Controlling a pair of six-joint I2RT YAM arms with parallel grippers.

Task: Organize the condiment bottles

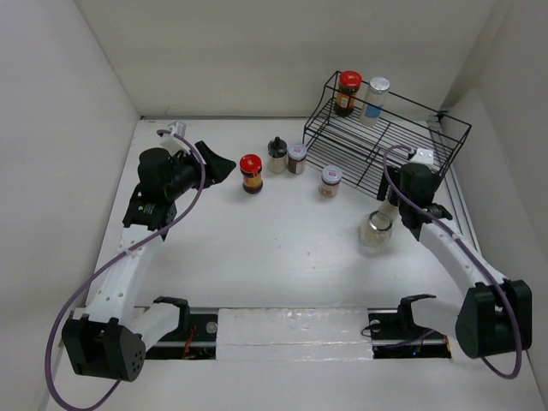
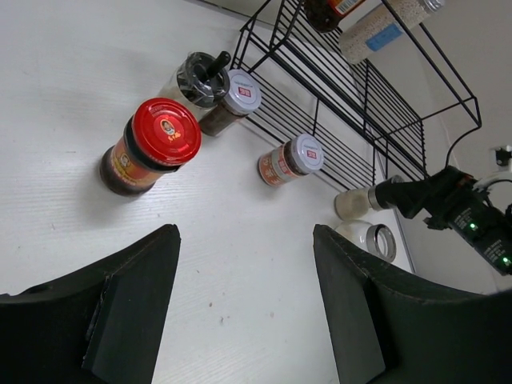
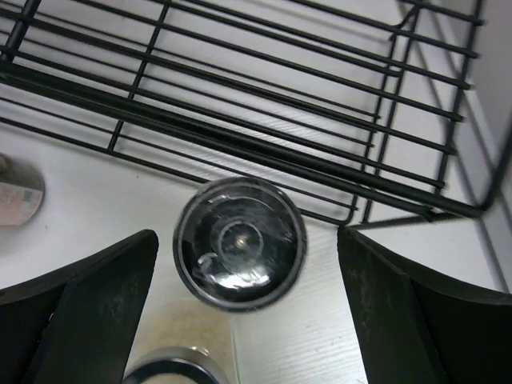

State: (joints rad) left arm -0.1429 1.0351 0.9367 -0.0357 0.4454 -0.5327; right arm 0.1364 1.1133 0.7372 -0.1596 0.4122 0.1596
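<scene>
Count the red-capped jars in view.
2. One red-capped jar stands on the top shelf of the wire rack; the second red-capped jar stands on the table, left of it. None appears hidden.

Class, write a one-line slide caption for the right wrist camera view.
Open right gripper frames a dark-lidded jar standing beside the black wire rack.

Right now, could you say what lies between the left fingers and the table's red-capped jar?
Only bare table before the red-capped jar, in the left wrist view.
</scene>
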